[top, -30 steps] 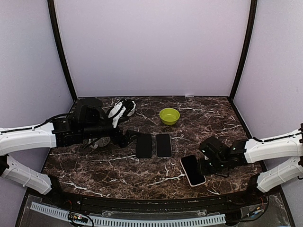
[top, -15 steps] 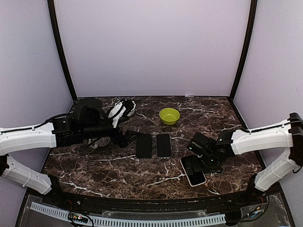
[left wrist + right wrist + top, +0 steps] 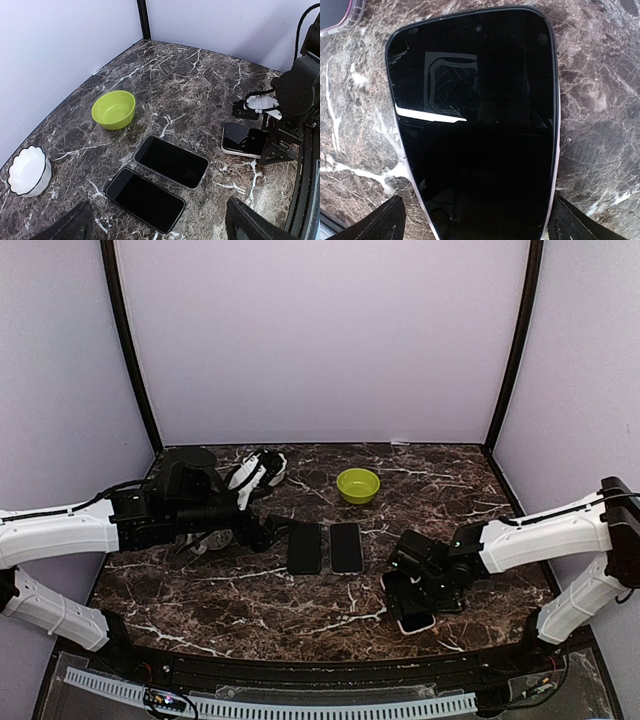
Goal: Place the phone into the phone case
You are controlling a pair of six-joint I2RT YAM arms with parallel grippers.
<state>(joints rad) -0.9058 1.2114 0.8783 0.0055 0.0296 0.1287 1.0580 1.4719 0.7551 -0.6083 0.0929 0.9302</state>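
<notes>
A white-edged phone point(image 3: 475, 125) lies screen up on the marble at the right point(image 3: 417, 621). My right gripper point(image 3: 480, 222) hovers low over it, open, with a fingertip point(image 3: 382, 222) off each long edge. Mid-table lie two dark slabs side by side. The right one point(image 3: 345, 547) has a translucent rim and looks like the phone case point(image 3: 171, 161). The left one point(image 3: 145, 192) has a black frame. My left gripper point(image 3: 160, 230) stands open just left of them, holding nothing point(image 3: 268, 532).
A green bowl point(image 3: 357, 485) sits behind the two slabs. A white scalloped bowl point(image 3: 262, 468) stands at the back left, near the left arm. Purple walls close the table on three sides.
My right gripper has opened and moved left, from beside the white-edged phone's right side to over it. The left arm has not moved.
</notes>
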